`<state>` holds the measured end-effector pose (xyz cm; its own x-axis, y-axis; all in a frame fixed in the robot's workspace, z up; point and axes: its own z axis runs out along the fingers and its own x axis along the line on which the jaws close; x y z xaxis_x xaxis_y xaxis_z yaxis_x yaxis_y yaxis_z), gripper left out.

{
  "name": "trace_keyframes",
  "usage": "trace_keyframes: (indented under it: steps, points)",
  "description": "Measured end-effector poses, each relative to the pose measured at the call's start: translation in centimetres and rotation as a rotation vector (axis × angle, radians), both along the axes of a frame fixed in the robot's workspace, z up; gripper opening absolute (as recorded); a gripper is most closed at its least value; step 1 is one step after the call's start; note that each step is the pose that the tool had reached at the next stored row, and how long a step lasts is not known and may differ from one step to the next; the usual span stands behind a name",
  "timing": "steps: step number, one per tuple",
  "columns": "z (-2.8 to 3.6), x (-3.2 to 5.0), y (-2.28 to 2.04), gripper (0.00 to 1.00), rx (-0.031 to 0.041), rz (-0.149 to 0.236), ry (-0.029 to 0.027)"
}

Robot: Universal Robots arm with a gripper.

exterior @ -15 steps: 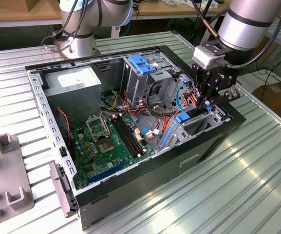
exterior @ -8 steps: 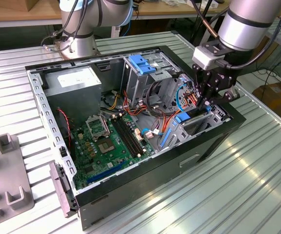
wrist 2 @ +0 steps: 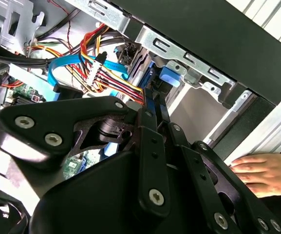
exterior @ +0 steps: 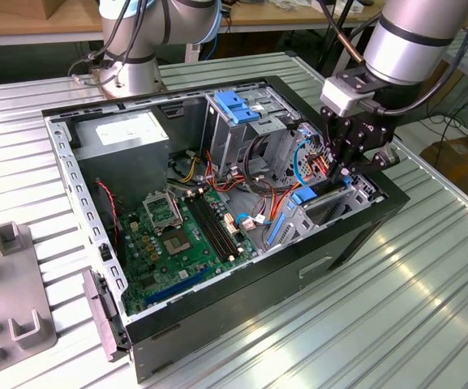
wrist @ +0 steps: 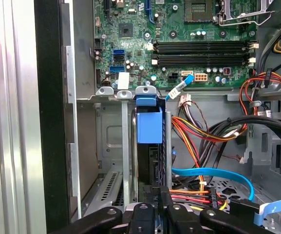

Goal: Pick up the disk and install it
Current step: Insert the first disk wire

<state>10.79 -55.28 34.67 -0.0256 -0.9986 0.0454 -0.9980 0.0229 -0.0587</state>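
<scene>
The disk [wrist: 149,146] stands on edge in the case's [exterior: 315,243] drive bay, dark with blue rails. The gripper [wrist: 159,197] has its jaws nearly closed on its edge.

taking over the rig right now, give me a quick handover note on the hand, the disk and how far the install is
Hand: down inside the open case, at the drive bay on the exterior view's right. It is nearly shut.
Disk: standing on edge in the bay slot, blue rail end facing out, directly ahead of the hand in the first wrist view.
Done: the disk is off the table and in the bay.
Left: whether it is fully seated cannot be told, and no cable is seen plugged into it; a blue cable lies loose beside it.
Note: a person's hand rests outside the case, in the second wrist view.
</scene>
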Motion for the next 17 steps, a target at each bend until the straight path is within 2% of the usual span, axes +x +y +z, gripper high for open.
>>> trace_keyframes:
  steps: [5,17]
  points:
    - [0.22,0.0,0.0,0.16,0.0002,-0.002,0.0]
    - [0.19,0.0,0.16,0.16,-0.0001,-0.008,0.0]
